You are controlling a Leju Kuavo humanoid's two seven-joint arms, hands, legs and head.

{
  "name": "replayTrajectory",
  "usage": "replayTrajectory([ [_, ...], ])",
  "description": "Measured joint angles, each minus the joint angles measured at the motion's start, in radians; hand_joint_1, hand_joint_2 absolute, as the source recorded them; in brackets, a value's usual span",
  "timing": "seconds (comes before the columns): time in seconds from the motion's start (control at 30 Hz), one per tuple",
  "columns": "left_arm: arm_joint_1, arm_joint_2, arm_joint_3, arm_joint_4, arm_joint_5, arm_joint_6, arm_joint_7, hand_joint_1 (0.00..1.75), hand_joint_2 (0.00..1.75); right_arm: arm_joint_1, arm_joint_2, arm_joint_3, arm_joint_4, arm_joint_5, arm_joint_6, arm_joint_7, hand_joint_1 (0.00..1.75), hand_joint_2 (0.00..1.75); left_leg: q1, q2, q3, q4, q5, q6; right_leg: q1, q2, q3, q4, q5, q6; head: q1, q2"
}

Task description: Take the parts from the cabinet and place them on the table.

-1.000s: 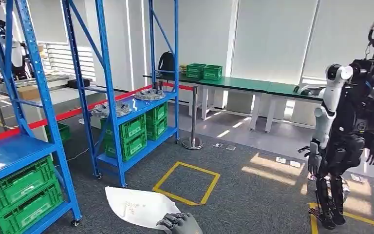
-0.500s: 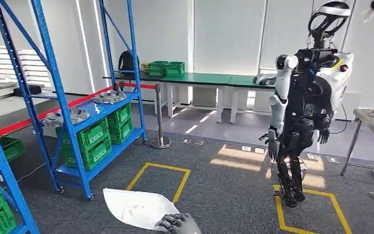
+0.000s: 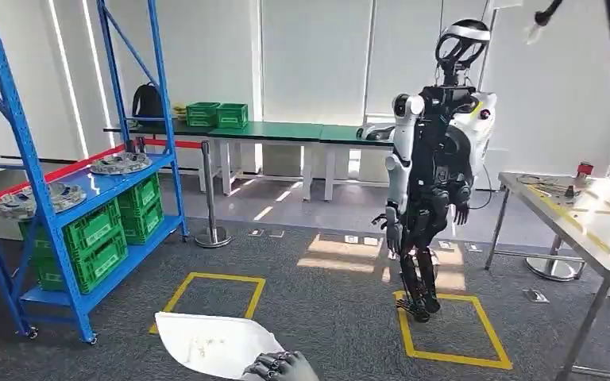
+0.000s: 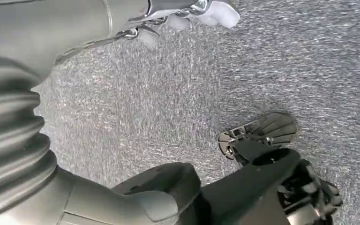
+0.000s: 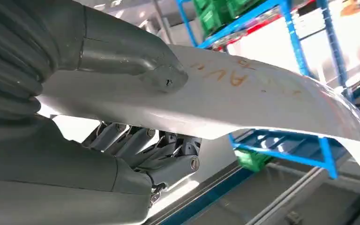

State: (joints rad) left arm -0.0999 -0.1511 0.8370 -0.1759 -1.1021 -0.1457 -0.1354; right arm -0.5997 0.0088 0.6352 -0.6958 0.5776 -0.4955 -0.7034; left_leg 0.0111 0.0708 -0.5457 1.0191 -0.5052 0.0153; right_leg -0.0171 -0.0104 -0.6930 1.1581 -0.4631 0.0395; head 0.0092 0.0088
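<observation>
One white part, clipped by the lower frame edge, clamped in right hand; left hand grip unreadable. Open carpet mid-frame; bench at right edge.

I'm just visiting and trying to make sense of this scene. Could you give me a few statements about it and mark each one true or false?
1. The right hand holds a white curved panel. True; in the right wrist view the thumb lies on top and the fingers beneath.
2. The green crates sit on the blue shelving rack. True.
3. The other humanoid robot is sitting on the green table. False; it stands on the carpet at a yellow floor square.
4. The white panel already lies on the grey table at the right. False; the hand holds it above the carpet.
</observation>
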Motion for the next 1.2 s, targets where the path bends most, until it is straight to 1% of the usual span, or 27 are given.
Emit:
replayTrajectory([
  [0.03,0.0,0.0,0.0,0.0,0.0,0.0,0.0,0.0,1.75,-0.005,0.003,-0.001,0.0,0.003,-0.001,0.0,1.75,1.75,0.0,0.01,0.002,0.003,-0.004,-0.005,0.002,-0.034,0.053,-0.092,0.029,-0.004,0.0,0.0],
  [0.07,0.001,0.001,0.0,0.0,-0.001,0.0,-0.001,0.0,1.75,-0.011,0.008,-0.003,0.0,0.006,-0.002,0.0,1.75,1.75,-0.011,0.018,-0.001,0.01,-0.011,-0.013,0.015,-0.071,0.071,-0.133,0.016,-0.01,0.002,0.0],
  [0.1,0.0,0.002,0.0,0.0,-0.003,0.0,-0.002,0.0,1.75,-0.012,0.014,-0.005,0.0,0.007,-0.005,0.0,1.75,1.75,-0.011,0.025,0.001,0.01,-0.013,-0.019,0.01,-0.049,0.068,-0.132,0.023,-0.019,-0.006,0.0],
  [0.2,-0.005,0.002,0.0,-0.001,-0.007,0.0,-0.002,0.0,1.75,-0.01,0.014,-0.013,0.003,0.01,-0.008,0.0,1.75,1.75,-0.009,0.053,0.014,0.002,-0.015,-0.035,0.016,-0.018,0.065,-0.137,0.024,-0.034,-0.003,0.0],
  [0.23,-0.006,0.003,0.0,-0.001,-0.008,0.0,-0.002,0.0,1.75,-0.01,0.015,-0.016,0.003,0.01,-0.009,0.0,1.75,1.75,-0.004,0.025,0.009,0.008,-0.023,-0.045,0.007,-0.008,0.07,-0.142,0.029,-0.042,-0.005,0.0],
  [0.27,-0.006,0.003,0.0,-0.002,-0.008,0.0,-0.002,0.0,1.75,-0.012,0.015,-0.021,0.003,0.01,-0.009,0.001,1.75,1.75,-0.002,-0.023,-0.001,0.04,-0.049,-0.047,0.004,0.0,0.071,-0.143,0.03,-0.047,-0.006,0.0],
  [0.3,-0.006,0.003,0.0,-0.001,-0.008,0.0,-0.002,0.0,1.75,-0.012,0.016,-0.022,0.003,0.008,-0.01,0.002,1.75,1.75,-0.002,-0.048,-0.028,0.102,-0.084,-0.047,0.004,0.009,0.071,-0.143,0.031,-0.051,-0.009,0.0],
  [0.37,-0.003,0.003,0.0,-0.001,-0.01,0.0,-0.001,0.0,1.75,-0.009,0.019,-0.022,0.003,0.009,-0.011,0.0,1.75,1.75,-0.002,-0.064,-0.105,0.261,-0.154,-0.049,0.006,0.034,0.069,-0.143,0.03,-0.053,-0.008,0.0],
  [0.4,-0.001,0.003,0.0,-0.001,-0.01,0.0,0.0,0.0,1.75,-0.004,0.019,-0.023,0.003,0.009,-0.012,0.0,1.75,1.75,-0.002,-0.065,-0.132,0.31,-0.161,-0.048,0.007,0.048,0.069,-0.143,0.03,-0.053,-0.009,0.0],
  [0.43,-0.001,0.003,0.0,-0.001,-0.01,0.0,-0.001,0.0,1.75,-0.001,0.019,-0.024,0.004,0.008,-0.013,0.0,1.75,1.75,-0.002,-0.066,-0.134,0.304,-0.14,-0.047,0.007,0.061,0.07,-0.142,0.03,-0.053,-0.008,0.0],
  [0.5,-0.002,0.003,0.0,-0.001,-0.01,0.0,-0.002,0.0,1.75,0.002,0.019,-0.027,0.004,0.005,-0.017,0.001,1.75,1.75,-0.001,-0.073,-0.079,0.171,-0.046,-0.042,0.006,0.09,0.07,-0.138,0.03,-0.052,-0.008,0.0],
  [0.53,-0.002,0.003,0.0,-0.001,-0.01,0.0,-0.003,0.0,1.75,0.002,0.019,-0.028,0.004,0.003,-0.019,0.0,1.75,1.75,0.002,-0.097,-0.042,0.083,0.002,-0.04,0.005,0.103,0.07,-0.135,0.029,-0.05,-0.01,0.0],
  [0.57,-0.002,0.004,0.0,-0.001,-0.009,0.0,-0.005,0.0,1.75,0.003,0.019,-0.029,0.004,-0.002,-0.021,0.001,1.75,1.75,0.007,-0.161,-0.02,0.037,-0.003,-0.036,0.003,0.113,0.066,-0.134,0.029,-0.044,-0.009,0.0],
  [0.6,-0.001,0.004,0.0,-0.001,-0.008,0.0,-0.006,0.0,1.75,0.002,0.018,-0.029,0.004,-0.004,-0.021,0.002,1.75,1.75,0.007,-0.168,-0.013,0.012,-0.006,-0.036,0.005,0.128,0.057,-0.128,0.032,-0.035,-0.01,0.0],
  [0.7,0.0,0.005,0.0,-0.001,-0.008,0.0,-0.01,0.0,1.75,0.011,0.01,-0.03,0.003,-0.011,-0.022,0.0,1.75,1.75,-0.002,-0.137,-0.011,0.019,-0.003,-0.025,-0.005,0.164,0.05,-0.142,0.048,-0.011,-0.009,0.0],
  [0.73,0.0,0.003,0.0,-0.001,-0.008,0.0,-0.011,0.0,1.75,0.012,-0.001,-0.032,0.003,-0.012,-0.023,0.0,1.75,1.75,0.009,-0.121,-0.007,0.004,0.005,-0.013,-0.004,0.168,0.046,-0.139,0.046,-0.007,-0.006,0.0],
  [0.77,-0.001,0.003,0.0,-0.001,-0.008,0.001,-0.012,0.0,1.75,0.013,-0.003,-0.036,0.003,-0.014,-0.027,0.0,1.75,1.75,0.005,-0.108,-0.004,-0.001,0.007,-0.007,0.006,0.1,0.034,-0.116,0.029,-0.008,-0.003,0.0],
  [0.8,-0.001,0.003,0.0,-0.001,-0.009,0.002,-0.013,0.0,1.75,0.011,-0.005,-0.039,0.003,-0.015,-0.03,0.0,1.75,1.75,0.003,-0.094,-0.005,-0.001,0.008,0.0,0.008,0.051,0.005,-0.057,-0.006,-0.006,0.0,0.0],
  [0.87,0.006,0.003,0.0,-0.001,-0.016,0.001,-0.011,0.0,1.75,0.016,-0.007,-0.046,0.003,-0.016,-0.04,0.0,1.75,1.75,-0.002,-0.063,-0.006,0.0,0.006,0.003,0.006,0.025,-0.073,0.105,-0.077,0.0,0.005,0.0],
  [0.9,0.007,0.005,0.0,-0.001,-0.019,0.001,-0.011,0.0,1.75,0.022,-0.007,-0.048,0.003,-0.016,-0.044,0.0,1.75,1.75,-0.003,-0.047,-0.006,0.0,0.006,0.004,0.006,0.022,-0.101,0.164,-0.092,0.002,0.005,0.0],
  [0.93,0.007,0.005,0.0,-0.001,-0.019,0.0,-0.01,0.0,1.75,0.03,-0.011,-0.049,0.003,-0.016,-0.046,0.0,1.75,1.75,-0.003,-0.032,-0.006,0.0,0.005,0.005,0.006,0.019,-0.103,0.172,-0.083,0.002,0.004,0.0],
  [0.97,0.006,0.004,0.0,-0.001,-0.02,0.0,-0.01,0.0,1.75,0.035,-0.015,-0.05,0.003,-0.016,-0.047,0.0,1.75,1.75,-0.003,-0.02,-0.005,0.001,0.004,0.004,0.006,0.016,-0.081,0.133,-0.057,0.002,0.005,0.0],
  [1.0,0.004,0.004,0.0,-0.001,-0.02,0.0,-0.01,0.0,1.75,0.037,-0.019,-0.051,0.003,-0.016,-0.048,0.0,1.75,1.75,-0.003,-0.008,-0.004,0.003,0.001,0.004,0.006,0.01,-0.032,0.046,-0.014,0.0,0.006,0.0],
  [1.03,0.004,0.003,0.0,-0.001,-0.02,-0.001,-0.01,0.0,1.75,0.036,-0.021,-0.054,0.003,-0.016,-0.049,0.0,1.75,1.75,-0.003,0.004,-0.003,0.006,-0.002,0.0,0.007,-0.01,0.025,-0.056,0.024,-0.003,0.006,0.0],
  [1.07,0.003,0.003,0.0,-0.001,-0.02,-0.002,-0.01,0.0,1.75,0.034,-0.023,-0.056,0.002,-0.016,-0.05,0.001,1.75,1.75,-0.005,0.015,-0.001,0.009,-0.006,-0.004,0.012,-0.057,0.064,-0.133,0.027,-0.008,0.006,0.0],
  [1.1,0.002,0.004,0.0,-0.001,-0.02,-0.003,-0.009,0.0,1.75,0.034,-0.023,-0.057,0.001,-0.016,-0.05,0.001,1.75,1.75,-0.016,0.024,-0.004,0.013,-0.011,-0.011,0.02,-0.061,0.07,-0.134,0.026,-0.016,0.002,0.0],
  [1.2,-0.002,0.003,0.0,-0.001,-0.018,-0.01,-0.008,0.0,1.75,0.041,-0.031,-0.064,-0.001,-0.014,-0.053,0.0,1.75,1.75,-0.012,0.05,0.008,0.003,-0.011,-0.024,0.025,-0.026,0.065,-0.136,0.029,-0.032,0.0,0.0],
])
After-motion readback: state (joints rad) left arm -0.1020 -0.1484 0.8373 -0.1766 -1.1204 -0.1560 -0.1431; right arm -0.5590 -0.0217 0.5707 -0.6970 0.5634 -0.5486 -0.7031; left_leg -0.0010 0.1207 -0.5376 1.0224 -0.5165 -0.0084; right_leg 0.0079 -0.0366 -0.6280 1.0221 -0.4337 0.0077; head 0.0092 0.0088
